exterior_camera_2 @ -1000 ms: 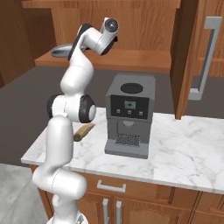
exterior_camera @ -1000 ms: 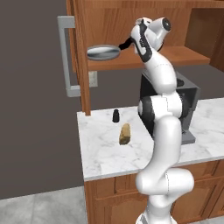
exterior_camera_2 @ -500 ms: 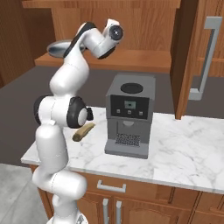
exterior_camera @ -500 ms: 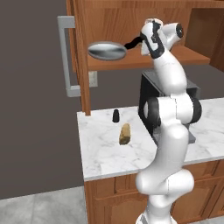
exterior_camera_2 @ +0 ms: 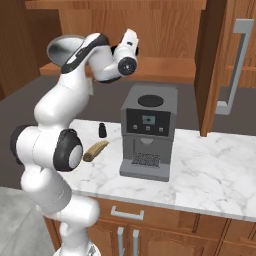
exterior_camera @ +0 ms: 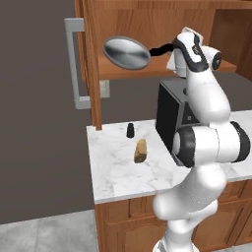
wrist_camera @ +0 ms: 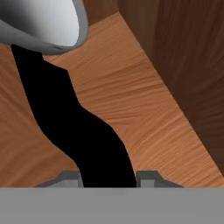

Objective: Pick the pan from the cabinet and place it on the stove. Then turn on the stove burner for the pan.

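- The hand (wrist_camera: 108,181) is clenched on the black handle of the pan (exterior_camera: 126,52), which runs up between its two tips.
- The pan's silver bowl sticks out ahead of the hand, tilted, in the air at the front of the open cabinet (exterior_camera: 147,22), above the bench (exterior_camera: 115,172).

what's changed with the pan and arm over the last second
The arm has swung its upper links toward the right of the left base view, tilting the pan so its silver face turns more toward that camera. The tool stays clamped on the pan's black handle, holding it above the cabinet shelf. The coffee machine, the small dark shaker and the bread roll on the counter have not moved.
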